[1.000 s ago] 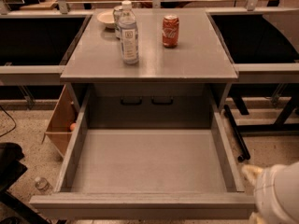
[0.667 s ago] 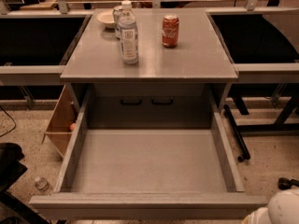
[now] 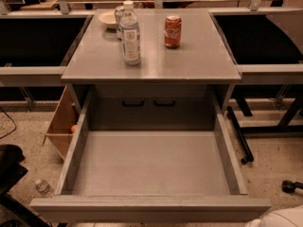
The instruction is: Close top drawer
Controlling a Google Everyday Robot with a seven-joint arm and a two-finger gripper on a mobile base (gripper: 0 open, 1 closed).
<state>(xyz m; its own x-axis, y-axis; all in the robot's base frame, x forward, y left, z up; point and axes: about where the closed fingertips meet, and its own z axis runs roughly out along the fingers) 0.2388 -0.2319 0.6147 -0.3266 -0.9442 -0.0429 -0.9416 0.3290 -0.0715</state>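
The top drawer (image 3: 150, 208) is a wide, deep gray drawer pulled far out toward me, and it holds nothing. Its plain front runs along the bottom of the view and its floor (image 3: 151, 162) is bare. My gripper is out of view. Only a white rounded part of my arm (image 3: 280, 219) shows in the bottom right corner, just right of the drawer front's end and below it.
On the gray cabinet top (image 3: 199, 60) stand a water bottle (image 3: 130, 32), a red soda can (image 3: 173, 31) and a white bowl (image 3: 108, 19). A tan wooden box (image 3: 60, 126) sits left of the drawer. A small bottle (image 3: 42, 187) lies on the floor. Black bars (image 3: 239, 135) lean at the right.
The white part of my arm has sunk down and right, from beside the drawer's front right corner to the frame's bottom corner. The drawer has not moved.
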